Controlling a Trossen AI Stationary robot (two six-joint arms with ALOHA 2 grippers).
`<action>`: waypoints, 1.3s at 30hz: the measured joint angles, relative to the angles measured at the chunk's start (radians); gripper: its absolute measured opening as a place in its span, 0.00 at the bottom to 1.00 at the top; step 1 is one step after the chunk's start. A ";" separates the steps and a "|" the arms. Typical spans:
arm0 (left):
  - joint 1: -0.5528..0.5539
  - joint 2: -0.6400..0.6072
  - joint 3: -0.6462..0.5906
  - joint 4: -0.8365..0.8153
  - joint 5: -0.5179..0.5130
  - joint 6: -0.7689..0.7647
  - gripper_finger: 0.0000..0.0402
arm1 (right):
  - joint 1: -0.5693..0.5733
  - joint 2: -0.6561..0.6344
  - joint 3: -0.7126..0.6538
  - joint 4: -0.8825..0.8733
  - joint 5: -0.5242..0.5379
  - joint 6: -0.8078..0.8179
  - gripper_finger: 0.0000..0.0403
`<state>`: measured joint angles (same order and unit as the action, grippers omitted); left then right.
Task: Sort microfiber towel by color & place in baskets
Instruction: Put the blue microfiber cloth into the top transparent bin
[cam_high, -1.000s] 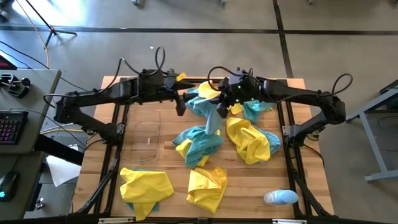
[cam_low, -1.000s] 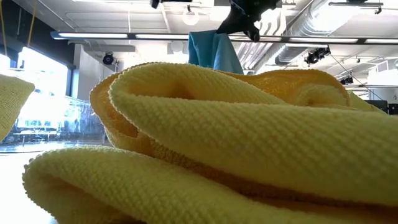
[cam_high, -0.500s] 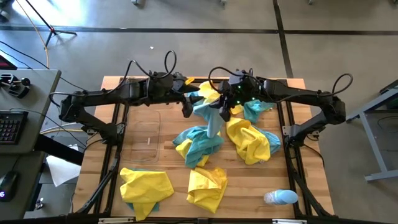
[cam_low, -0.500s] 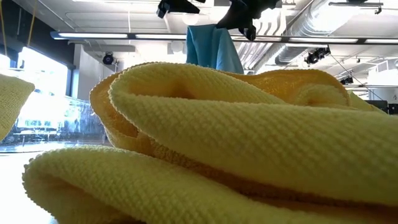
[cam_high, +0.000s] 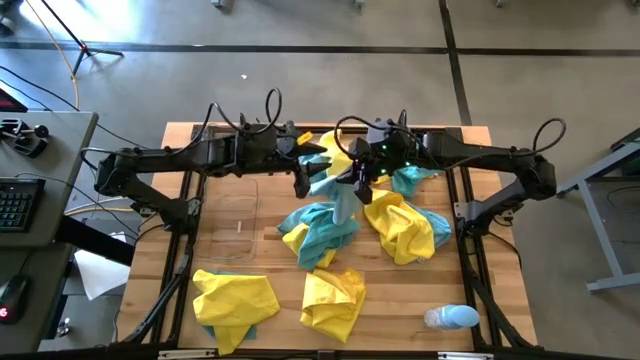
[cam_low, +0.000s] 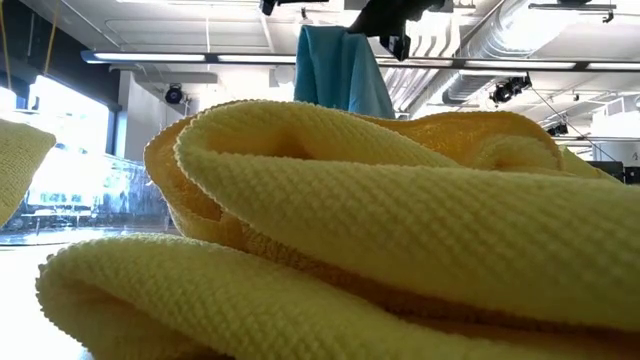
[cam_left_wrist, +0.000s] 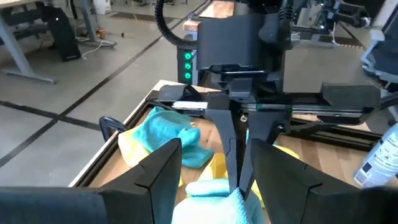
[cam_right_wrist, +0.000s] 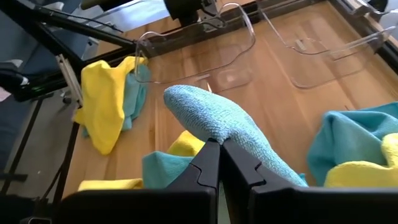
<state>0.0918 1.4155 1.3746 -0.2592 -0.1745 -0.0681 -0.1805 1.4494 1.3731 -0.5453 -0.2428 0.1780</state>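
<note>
My right gripper (cam_right_wrist: 219, 155) is shut on a teal microfiber towel (cam_right_wrist: 211, 118), held up over the far middle of the table. In the low view the towel (cam_low: 340, 65) hangs under that gripper (cam_low: 385, 25). My left gripper (cam_left_wrist: 216, 144) is open, just left of the right one. Its fingers stand on either side of the towel's top (cam_left_wrist: 214, 191) without touching it. More yellow and teal towels lie in a pile (cam_high: 320, 235) at the table's middle. Two clear baskets (cam_right_wrist: 199, 62) (cam_right_wrist: 323, 43) stand on the left side. My right gripper pinches a bunched ridge of the teal towel (cam_right_wrist: 214, 132) between its two shut fingers, which slant down from the table's right. The towel hangs slack below the fingers. Its lower end (cam_high: 325, 228) hangs free above the pile at the table's middle.
Yellow towels lie near the front edge (cam_high: 235, 300) (cam_high: 333, 300) and right of the pile (cam_high: 400, 225); the front one fills the low view (cam_low: 350, 230). A teal one (cam_high: 410, 178) lies far right. A pale blue-and-white object (cam_high: 450, 317) lies front right. Black frame rails (cam_high: 465, 250) border the board.
My left gripper has gone toward the table's right, closing in on the right gripper and the held towel. My right gripper has rolled a little, and the towel's top now sits higher in the low view; its lower end has moved toward the front, hanging over the pile.
</note>
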 joint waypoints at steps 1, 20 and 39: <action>-0.004 0.000 0.000 0.000 0.000 0.000 0.45 | 0.008 0.000 0.000 0.000 0.001 0.000 0.00; -0.083 0.000 -0.001 -0.021 0.023 0.029 0.45 | 0.059 -0.008 0.000 0.179 0.026 0.002 0.00; -0.086 0.017 -0.002 -0.026 0.000 0.016 0.45 | 0.059 -0.121 0.000 0.276 0.034 -0.048 0.00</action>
<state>0.0059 1.4321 1.3731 -0.2851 -0.1741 -0.0517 -0.1215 1.3285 1.3731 -0.2691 -0.2085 0.1299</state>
